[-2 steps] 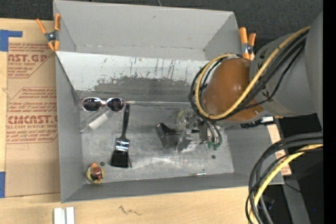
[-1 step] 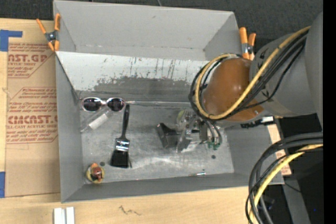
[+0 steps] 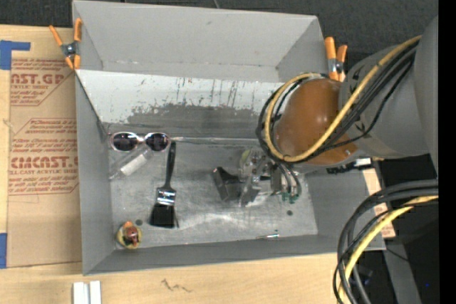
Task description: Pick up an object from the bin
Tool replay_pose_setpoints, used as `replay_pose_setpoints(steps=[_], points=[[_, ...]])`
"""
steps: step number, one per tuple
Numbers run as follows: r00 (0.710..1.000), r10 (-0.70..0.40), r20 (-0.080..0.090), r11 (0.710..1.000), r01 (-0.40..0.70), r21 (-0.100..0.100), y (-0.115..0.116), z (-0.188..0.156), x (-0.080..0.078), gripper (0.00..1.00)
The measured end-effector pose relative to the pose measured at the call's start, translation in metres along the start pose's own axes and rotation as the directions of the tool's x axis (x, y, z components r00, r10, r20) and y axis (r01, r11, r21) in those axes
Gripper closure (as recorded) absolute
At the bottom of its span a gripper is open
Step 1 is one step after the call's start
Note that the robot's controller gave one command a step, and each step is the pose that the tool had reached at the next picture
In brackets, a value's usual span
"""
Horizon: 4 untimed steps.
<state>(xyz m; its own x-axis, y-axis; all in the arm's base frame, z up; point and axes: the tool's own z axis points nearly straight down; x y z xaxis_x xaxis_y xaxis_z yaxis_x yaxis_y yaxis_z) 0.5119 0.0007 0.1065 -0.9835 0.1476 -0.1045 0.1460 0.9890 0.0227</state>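
Locate the small dark blocky object [image 3: 226,184] just beside the pincer [image 3: 255,185] on its view-left side, possibly touching, long axis unclear; treat the pincer's state, open or closed, as impossible to tell; ignore the black brush [image 3: 165,201] and sunglasses [image 3: 140,142] well apart, farther left.

The bin [image 3: 199,46] is matt grey sheet metal, its floor scuffed pale and its twelve-o'clock wall streaked dark. The sunglasses [image 3: 140,142] at ten o'clock have glossy tinted lenses. The brush [image 3: 166,196] at eight o'clock looks like dull black plastic. The small ball [image 3: 129,235] at seven o'clock shines. The dark block [image 3: 228,184] near the centre is matt. The wrist's orange cover [image 3: 310,117] at three o'clock is smooth and glossy.
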Motion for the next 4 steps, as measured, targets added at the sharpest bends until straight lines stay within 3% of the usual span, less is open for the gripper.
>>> replay_pose_setpoints(steps=[3, 4], points=[[1.000, 0.000, 0.000, 1.000, 0.000, 0.000, 0.0000, 0.0000, 0.0000, 1.00], [1.000, -0.004, -0.029, 1.000, 0.005, 0.003, -0.0002, 0.0070, 0.0094, 0.00]])
